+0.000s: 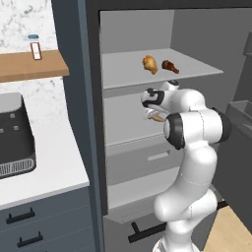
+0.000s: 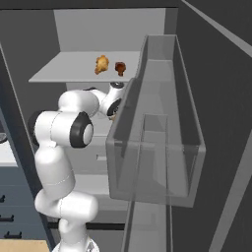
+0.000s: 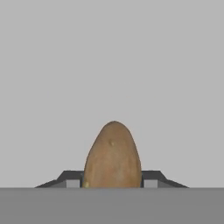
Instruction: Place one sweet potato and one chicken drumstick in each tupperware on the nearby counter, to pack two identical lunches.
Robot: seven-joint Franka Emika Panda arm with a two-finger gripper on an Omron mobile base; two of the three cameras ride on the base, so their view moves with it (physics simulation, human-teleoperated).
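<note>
I am reaching into the open fridge, and its upper shelf carries the two drumsticks side by side near its middle: the golden one toward the counter side, the darker one just beside it, the two apart but close. To the fridge's left runs the white counter, well away from where my hand works, and I see no tupperware on the part of it that shows. My pincer sits on the lower shelf, below the drumsticks, and it is clenched on a sweet potato: in the hand view the tan-brown body fills the gap between my two dark fingertips, touching both, and from the left base camera a sliver of orange peeks out under my wrist. What matters for what comes next is how the potato lies in my grip: its long axis lies across the line of my hand, the rounded tip rising high above my fingertips in the hand view. I judge that I must draw straight back along the line of my hand to clear the shelf before swinging left to the counter; a sideways pull could knock the tip against the fridge wall.
</note>
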